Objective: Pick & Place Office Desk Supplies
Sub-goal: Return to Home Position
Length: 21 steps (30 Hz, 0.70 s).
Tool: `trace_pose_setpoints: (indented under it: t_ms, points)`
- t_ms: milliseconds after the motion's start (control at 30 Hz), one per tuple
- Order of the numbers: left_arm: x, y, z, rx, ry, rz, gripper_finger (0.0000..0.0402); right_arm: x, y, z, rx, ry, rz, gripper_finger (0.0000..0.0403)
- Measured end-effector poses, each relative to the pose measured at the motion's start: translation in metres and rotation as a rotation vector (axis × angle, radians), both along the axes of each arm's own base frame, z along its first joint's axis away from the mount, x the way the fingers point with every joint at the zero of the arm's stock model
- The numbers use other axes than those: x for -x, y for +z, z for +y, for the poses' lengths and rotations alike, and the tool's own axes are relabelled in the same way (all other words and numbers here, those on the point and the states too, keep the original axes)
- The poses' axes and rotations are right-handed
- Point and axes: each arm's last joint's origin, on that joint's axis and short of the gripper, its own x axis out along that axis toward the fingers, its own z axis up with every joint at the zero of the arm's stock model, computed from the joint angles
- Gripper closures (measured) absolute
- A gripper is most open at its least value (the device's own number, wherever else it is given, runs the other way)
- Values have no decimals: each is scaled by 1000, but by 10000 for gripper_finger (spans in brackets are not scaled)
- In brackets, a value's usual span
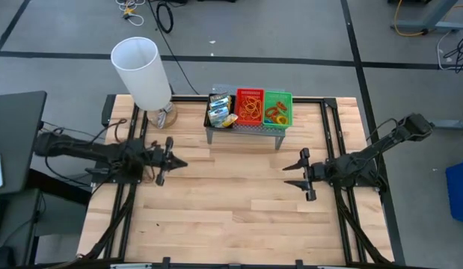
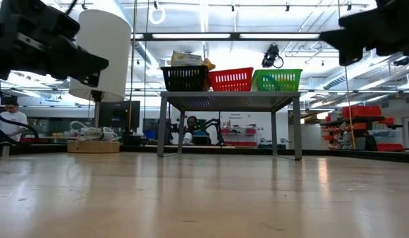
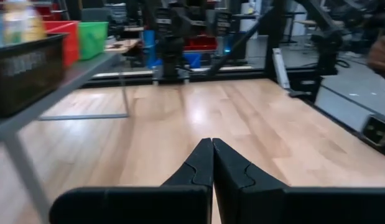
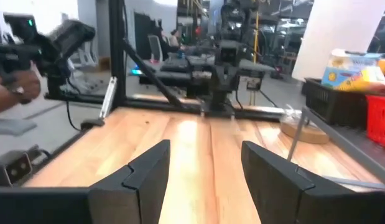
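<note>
Level with the tabletop (image 2: 204, 198), a black box (image 2: 184, 78), red tray (image 2: 230, 79) and green tray (image 2: 277, 80) stand side by side atop a grey stand (image 2: 227, 99), contents mostly hidden. From above, packets (image 1: 219, 112) fill the box and rubber bands (image 1: 250, 110) lie in both trays, all at the tabletop's far edge. Left wrist camera: the left gripper (image 3: 212, 163) is pinched together, empty. Right wrist camera: the right gripper (image 4: 204, 168) is spread wide, holding nothing.

Grey concrete floor (image 1: 291, 30) crossed by black tape lines (image 1: 216, 58), loose cables (image 1: 165, 16), pale wood table (image 1: 231, 224), blue bin (image 1: 459, 190) at right, ceiling strip lights (image 2: 204, 36), far shelving (image 2: 356, 125) with red boxes, person (image 2: 9, 122) in white at left.
</note>
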Motion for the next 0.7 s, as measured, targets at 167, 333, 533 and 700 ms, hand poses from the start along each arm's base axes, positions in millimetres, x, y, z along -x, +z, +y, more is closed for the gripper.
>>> trace_pose_setpoints:
  t_ms: [167, 333, 533, 700]
  points:
    - [0, 0, 17, 5, 13, -4, 400, 3, -2, -2, 17, -6, 32, 195]
    - [2, 0, 29, 18, 38, -2, 400, 12, 6, -4, 11, 82, -23, 195]
    - [4, 1, 35, 44, 38, -6, 400, 28, -4, -13, 52, 95, -97, 195]
    - [4, 4, 35, 44, 25, -44, 400, 34, -3, -18, 59, 119, -114, 212]
